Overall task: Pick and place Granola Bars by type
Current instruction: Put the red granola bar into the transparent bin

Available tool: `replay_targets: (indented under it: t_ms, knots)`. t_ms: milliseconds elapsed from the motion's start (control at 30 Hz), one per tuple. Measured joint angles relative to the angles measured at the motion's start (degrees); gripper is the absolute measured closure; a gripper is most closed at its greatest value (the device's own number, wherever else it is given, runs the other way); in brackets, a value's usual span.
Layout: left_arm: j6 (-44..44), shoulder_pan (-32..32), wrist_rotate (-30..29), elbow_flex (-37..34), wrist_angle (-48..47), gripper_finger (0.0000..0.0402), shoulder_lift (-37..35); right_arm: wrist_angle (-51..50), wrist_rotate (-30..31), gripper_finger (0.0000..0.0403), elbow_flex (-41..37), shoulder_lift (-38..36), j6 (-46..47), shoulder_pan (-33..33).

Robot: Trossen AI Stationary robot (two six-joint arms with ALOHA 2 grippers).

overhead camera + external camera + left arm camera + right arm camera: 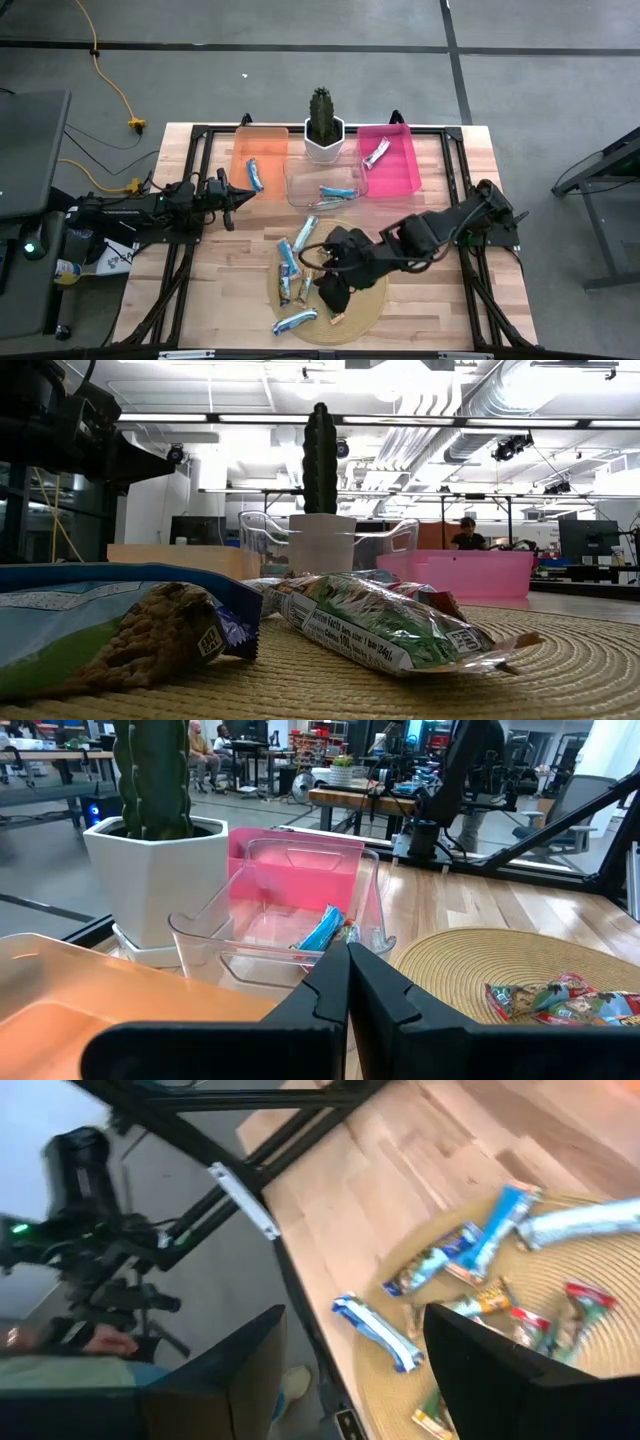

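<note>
Several foil-wrapped granola bars [288, 258] lie on a round woven mat [365, 305] near the table's front edge; the right wrist view shows a blue-and-white one [378, 1332] and a silver one [580, 1222]. Single bars lie in the orange bin [256, 176] and the pink bin [376, 152], and two in the clear bin. My right gripper [333, 293] hangs open above the mat, slanting down, its fingers [235, 1370] apart and touching nothing. My left gripper [240, 195] waits shut at the table's left, level, beside the orange bin [60, 990].
A cactus in a white pot [323, 128] stands at the far edge between the orange bin [262, 140] and the pink bin [400, 175], behind the clear bin [300, 185]. Black frame rails [190, 250] run along the table's left and right sides. Bare wood lies right of the mat.
</note>
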Motion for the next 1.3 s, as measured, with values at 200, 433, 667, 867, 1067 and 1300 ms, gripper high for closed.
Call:
replay_targets:
  t_ms: [200, 433, 667, 867, 1067, 1300]
  knots:
    - [0.0, 0.0, 0.0, 0.0, 0.0, 0.04, 0.0, -5.6, 6.1, 0.0183, 0.0, 0.0, 7.6, 2.2]
    - [0.0, 0.0, 0.0, 0.0, 0.0, 0.04, 0.0, -12.4, 9.6, 0.0183, 0.0, 1.5, 16.2, 2.8]
    - [0.0, 0.0, 0.0, 0.0, 0.0, 0.04, 0.0, -16.5, 3.9, 0.0183, 0.0, 6.5, 19.0, 0.5]
    - [0.0, 0.0, 0.0, 0.0, 0.0, 0.04, 0.0, -17.4, -1.1, 0.0183, 0.0, 11.3, 18.4, -3.4]
    - [0.0, 0.0, 0.0, 0.0, 0.0, 0.04, 0.0, -16.8, -5.9, 0.0183, 0.0, 16.1, 14.2, -6.7]
    - [0.0, 0.0, 0.0, 0.0, 0.0, 0.04, 0.0, -16.6, -9.0, 0.0183, 0.0, 20.5, 11.1, -9.0]
